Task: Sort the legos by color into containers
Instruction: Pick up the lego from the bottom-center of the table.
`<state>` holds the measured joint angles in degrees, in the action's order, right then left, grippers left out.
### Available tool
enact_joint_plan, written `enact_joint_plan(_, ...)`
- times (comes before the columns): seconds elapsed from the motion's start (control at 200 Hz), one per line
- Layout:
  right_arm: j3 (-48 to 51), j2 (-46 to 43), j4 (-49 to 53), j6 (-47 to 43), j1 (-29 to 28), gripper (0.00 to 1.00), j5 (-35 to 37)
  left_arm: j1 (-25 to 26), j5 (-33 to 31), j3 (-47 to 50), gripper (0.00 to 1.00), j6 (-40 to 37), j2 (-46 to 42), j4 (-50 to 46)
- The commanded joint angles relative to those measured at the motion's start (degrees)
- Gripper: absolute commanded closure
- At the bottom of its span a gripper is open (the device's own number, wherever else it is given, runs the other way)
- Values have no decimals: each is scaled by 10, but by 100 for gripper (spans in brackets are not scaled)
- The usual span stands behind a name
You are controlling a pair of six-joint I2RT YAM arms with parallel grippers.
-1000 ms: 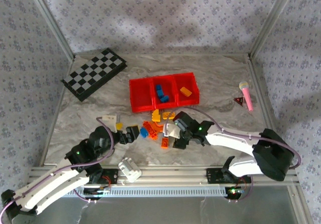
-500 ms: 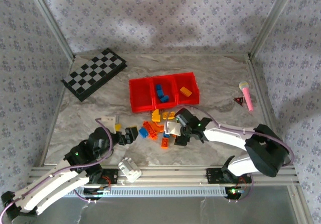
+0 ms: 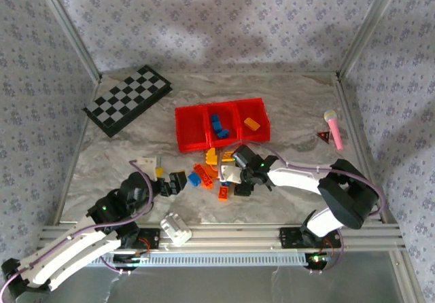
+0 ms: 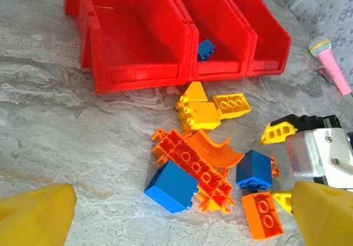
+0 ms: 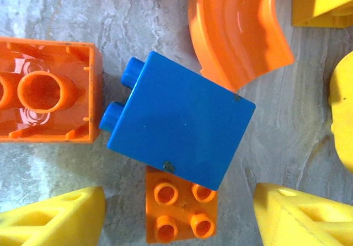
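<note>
The legos lie in a loose pile (image 3: 212, 170) in front of the red tray (image 3: 178, 130), whose containers hold blue bricks (image 3: 218, 126) in the middle and an orange brick (image 3: 252, 123) on the right. My right gripper (image 3: 236, 181) is down in the pile. In the right wrist view it (image 5: 179, 219) is open, its yellow fingertips (image 5: 52, 218) either side of a small orange brick (image 5: 182, 215) that a blue brick (image 5: 179, 141) partly covers. My left gripper (image 4: 182, 218) is open just short of another blue brick (image 4: 172, 186) and a long orange plate (image 4: 196, 169).
A checkered board (image 3: 127, 99) lies at the back left. A white block (image 3: 175, 228) rests by the near rail. A pink toy (image 3: 333, 128) and a small dark triangle (image 3: 323, 137) sit to the right.
My right gripper has pushed left into the pile and its jaws have narrowed. The left arm has barely moved.
</note>
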<state>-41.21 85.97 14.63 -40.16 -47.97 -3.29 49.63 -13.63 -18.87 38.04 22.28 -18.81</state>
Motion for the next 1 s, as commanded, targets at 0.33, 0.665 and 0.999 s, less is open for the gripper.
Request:
enact_joint_plan(0.33, -15, 38, 54, -32, -5, 41, 32, 3, -18, -6, 0, 4, 2, -25)
enact_joint_plan(0.665, -24, 20, 76, -33, -11, 66, 43, 2, -18, -3, 0, 8, -13, -36)
enact_joint_plan(0.999, -40, -98, 100, -17, -11, 76, 76, 2, -16, -3, 0, 9, -16, -32)
